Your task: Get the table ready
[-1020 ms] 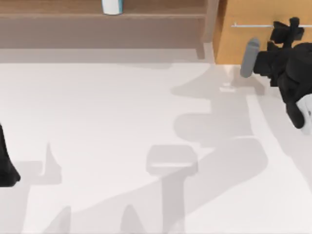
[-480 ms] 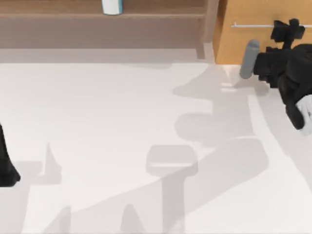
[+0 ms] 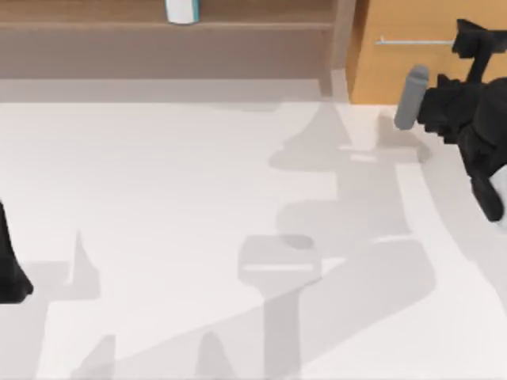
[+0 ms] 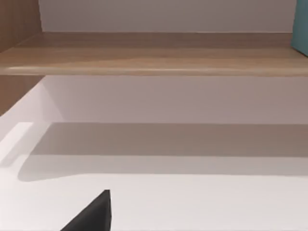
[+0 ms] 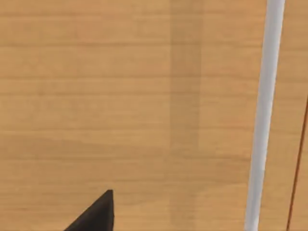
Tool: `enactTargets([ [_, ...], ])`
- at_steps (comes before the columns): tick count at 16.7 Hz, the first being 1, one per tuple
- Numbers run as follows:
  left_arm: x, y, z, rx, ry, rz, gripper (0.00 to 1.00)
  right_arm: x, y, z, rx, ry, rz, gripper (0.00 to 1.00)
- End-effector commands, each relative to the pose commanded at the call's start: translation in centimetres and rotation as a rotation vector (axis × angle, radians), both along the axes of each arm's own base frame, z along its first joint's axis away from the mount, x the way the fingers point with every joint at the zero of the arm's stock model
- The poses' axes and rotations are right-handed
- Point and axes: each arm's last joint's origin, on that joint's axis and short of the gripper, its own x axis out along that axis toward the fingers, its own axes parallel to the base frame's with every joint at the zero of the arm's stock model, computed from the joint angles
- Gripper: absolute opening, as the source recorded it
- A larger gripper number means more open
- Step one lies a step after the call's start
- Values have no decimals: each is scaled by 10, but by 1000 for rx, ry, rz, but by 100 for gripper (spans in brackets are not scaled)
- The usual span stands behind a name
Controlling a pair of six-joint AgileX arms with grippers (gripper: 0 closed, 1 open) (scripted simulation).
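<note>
One large, smooth white table spans the top view. One right gripper is raised at the far right, against one orange-wood drawer cabinet with a silver bar handle; whether its fingers are apart cannot be told. The left arm is parked at the left edge. One long brown wooden shelf runs along the back.

Orange-wood cabinet front, silver bar handle running across it, dark pincer tip at the edge

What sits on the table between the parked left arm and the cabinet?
Nothing: in the top view the table is bare from the left arm to the cabinet.
</note>
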Motion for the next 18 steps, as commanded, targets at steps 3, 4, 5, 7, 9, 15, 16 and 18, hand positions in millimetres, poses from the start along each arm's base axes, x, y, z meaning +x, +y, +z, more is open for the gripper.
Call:
enactTargets([
  [3,0,0,0,0,0,0,100,-12,-1,-6,-6,24,-6,100],
  [4,0,0,0,0,0,0,100,-15,-1,-9,-8,33,-8,100],
  [5,0,0,0,0,0,0,100,-18,-1,-11,-10,44,-9,100],
  [7,0,0,0,0,0,0,100,-19,-1,-14,-12,52,-10,100],
  [9,0,0,0,0,0,0,100,-18,-3,-14,-12,52,-15,100],
  [15,0,0,0,0,0,0,100,-26,54,-5,95,55,76,100],
  [16,0,0,0,0,0,0,100,-30,74,-4,133,66,103,100],
  [18,0,0,0,0,0,0,100,-37,115,-3,223,94,148,100],
])
